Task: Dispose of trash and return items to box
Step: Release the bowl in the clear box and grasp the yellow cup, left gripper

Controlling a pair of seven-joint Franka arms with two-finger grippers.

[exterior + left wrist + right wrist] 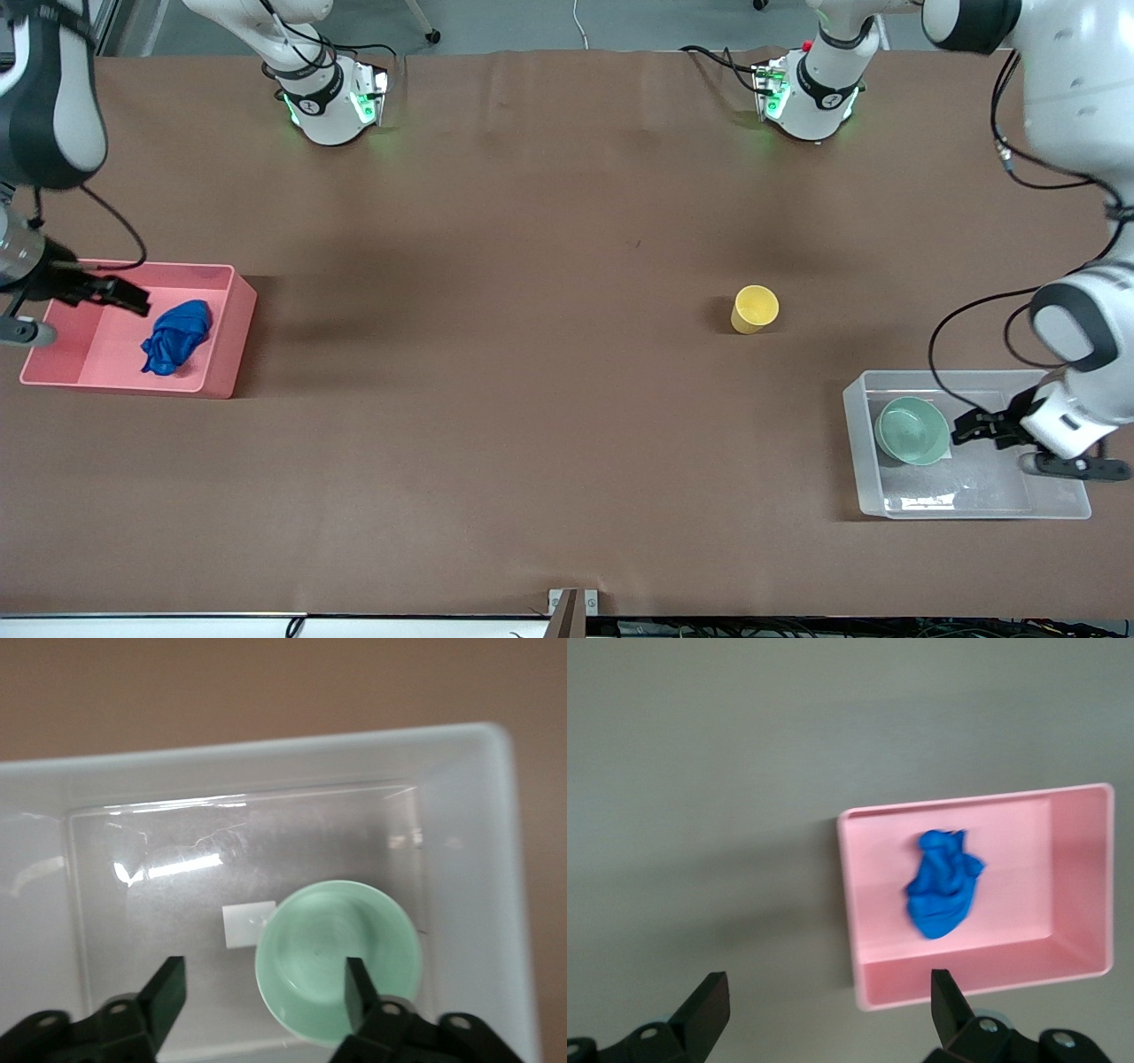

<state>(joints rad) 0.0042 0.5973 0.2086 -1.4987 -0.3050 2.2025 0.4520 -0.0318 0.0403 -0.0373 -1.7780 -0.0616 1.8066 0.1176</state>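
- We see the blue wad [176,336] lying in the pink bin [226,350] and the green bowl [911,430] in the clear box [858,443]
- Our left gripper [959,431] hangs open and empty over the box
- Our right gripper [133,299] hangs open over the pink bin
- The yellow cup [754,309] stands upright on the table, near the box and farther from the front camera, so we judge the left arm nearer

Clear glossy plastic box [966,496]; blue trash [177,335] soft, crumpled cloth; table [532,354] w/ matt brown cover.
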